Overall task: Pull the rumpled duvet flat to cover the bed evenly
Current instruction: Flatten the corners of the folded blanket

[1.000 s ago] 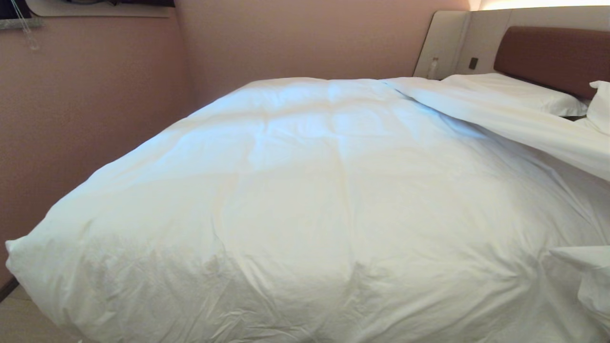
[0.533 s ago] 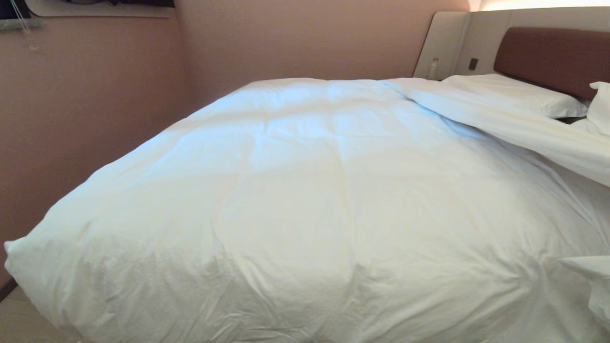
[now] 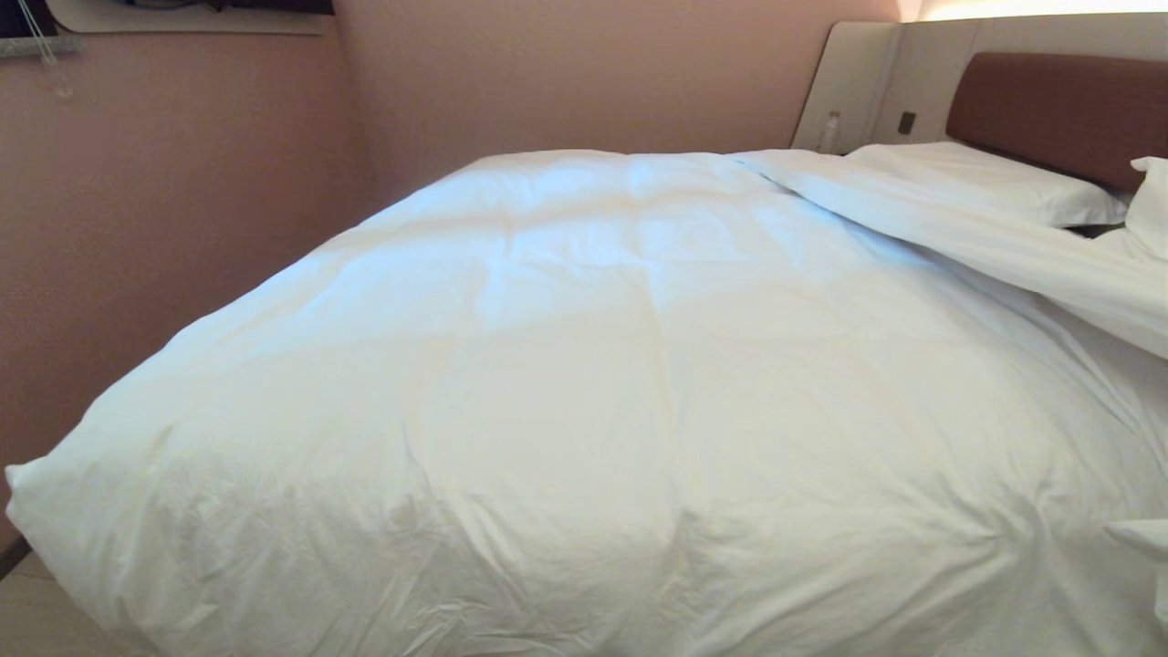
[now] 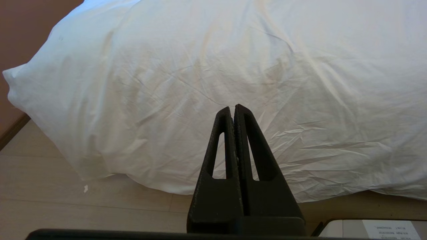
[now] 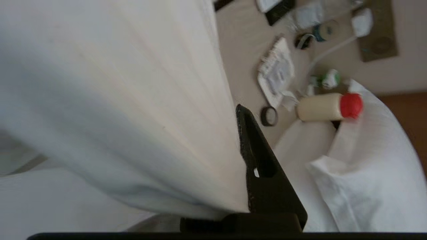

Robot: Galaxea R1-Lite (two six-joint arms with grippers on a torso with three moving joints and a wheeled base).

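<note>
The duvet [image 3: 584, 401] fills the centre and lower part of the head view, spread over the bed [image 3: 1058, 114], whose headboard stands at the upper right. A pillow [image 3: 995, 178] lies at the upper right, just before the headboard, behind a folded-back strip of the duvet. The wall [image 3: 182, 182] runs along the frame's left, and the floor [image 3: 36, 611] shows at the lower left corner, beneath the duvet's overhanging corner.

- Head view: looks forward and down from the side of the bed [image 3: 1058, 109], across the duvet [image 3: 584, 365].
- Left wrist: faces the duvet's near side edge [image 4: 213, 66]; shared with head view.
- Right wrist: pressed close against white fabric, probably duvet.
</note>
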